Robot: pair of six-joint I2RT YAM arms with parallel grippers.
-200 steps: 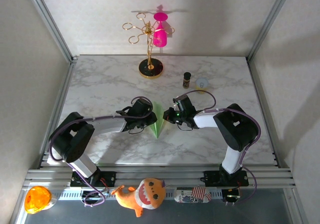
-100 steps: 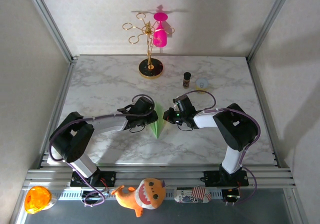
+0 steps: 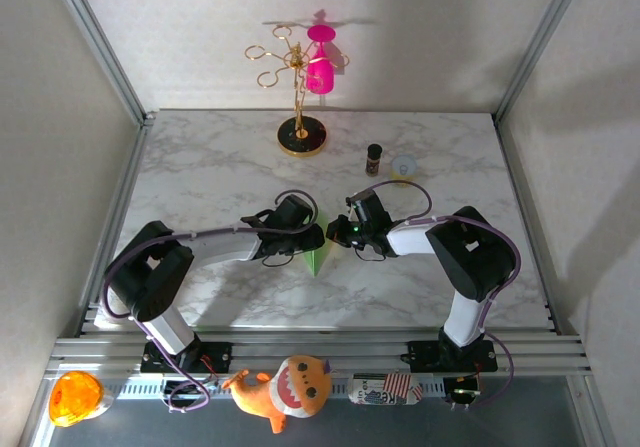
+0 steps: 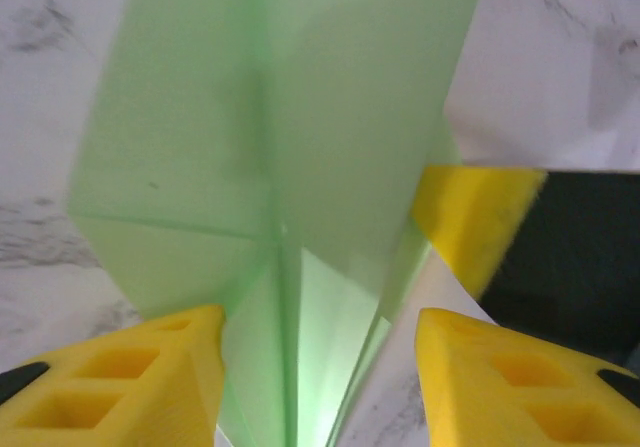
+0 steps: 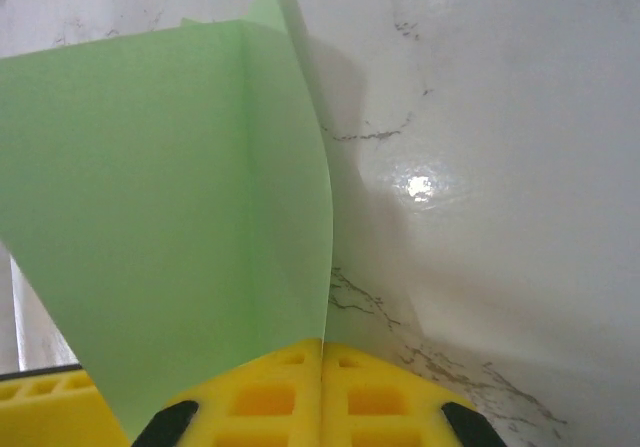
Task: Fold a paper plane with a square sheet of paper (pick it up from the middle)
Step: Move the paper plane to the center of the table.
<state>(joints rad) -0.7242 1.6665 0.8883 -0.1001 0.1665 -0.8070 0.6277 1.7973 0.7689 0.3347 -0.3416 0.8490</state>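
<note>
The paper plane (image 3: 317, 258) is a pale green folded dart lying at the table's middle, its tip pointing toward the near edge. My left gripper (image 3: 312, 237) sits over its left side. In the left wrist view its yellow fingers (image 4: 150, 377) stand open either side of the plane's centre ridge (image 4: 275, 167), and the gripper (image 4: 320, 387) grips nothing. My right gripper (image 3: 337, 232) comes from the right. Its pads (image 5: 322, 367) are shut on the edge of an upright green flap (image 5: 170, 217). A yellow fingertip of the right gripper (image 4: 475, 217) touches the paper's right edge.
A gold stand with a pink cup (image 3: 300, 87) stands at the back centre. A small dark bottle (image 3: 374, 158) and a small pale cup (image 3: 404, 167) sit behind the right arm. An orange plush toy (image 3: 285, 387) lies below the table's front rail.
My left gripper has slid right over the plane and its jaws have widened. The right gripper has stayed shut and in place.
</note>
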